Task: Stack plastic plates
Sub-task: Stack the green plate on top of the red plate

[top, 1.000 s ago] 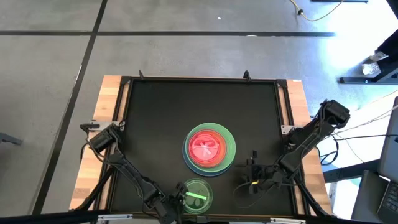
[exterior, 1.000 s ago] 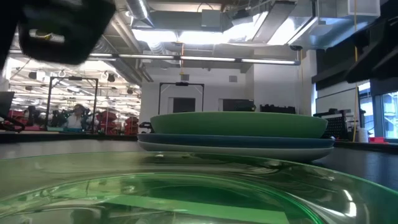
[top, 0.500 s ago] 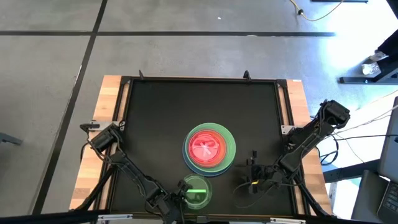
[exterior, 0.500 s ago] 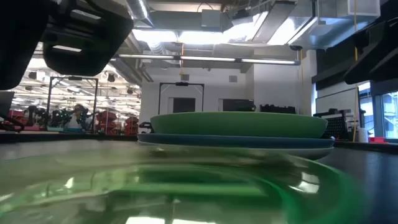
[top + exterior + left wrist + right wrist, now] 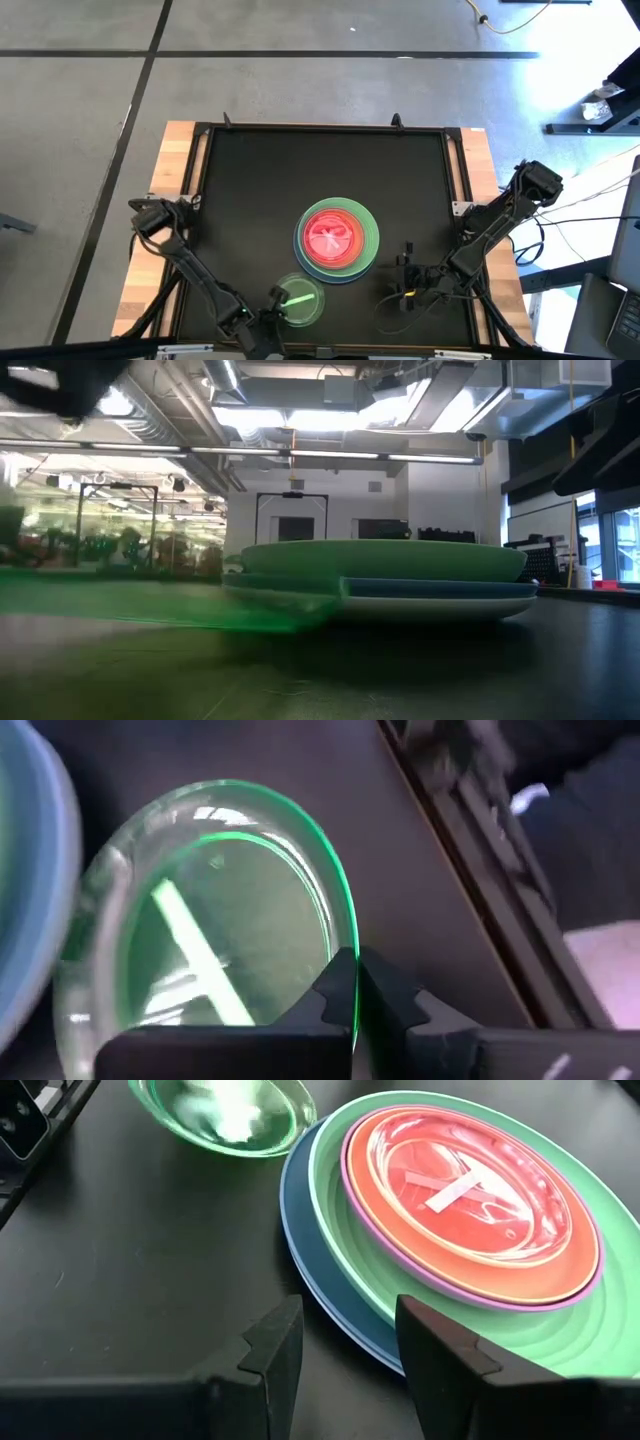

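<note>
1 dish left | your left gripper point(image 5: 352, 982) pinches the green dish point(image 5: 296, 302) by its rim; it has lifted off the table, just beside the stack point(image 5: 337, 240) | right gripper point(image 5: 345, 1342) spread, waiting

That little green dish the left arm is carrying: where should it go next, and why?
Probably up and over onto the stack. The left pincer grips the green dish by its rim, lifted beside the pile, whose top holds the pink dish.
</note>
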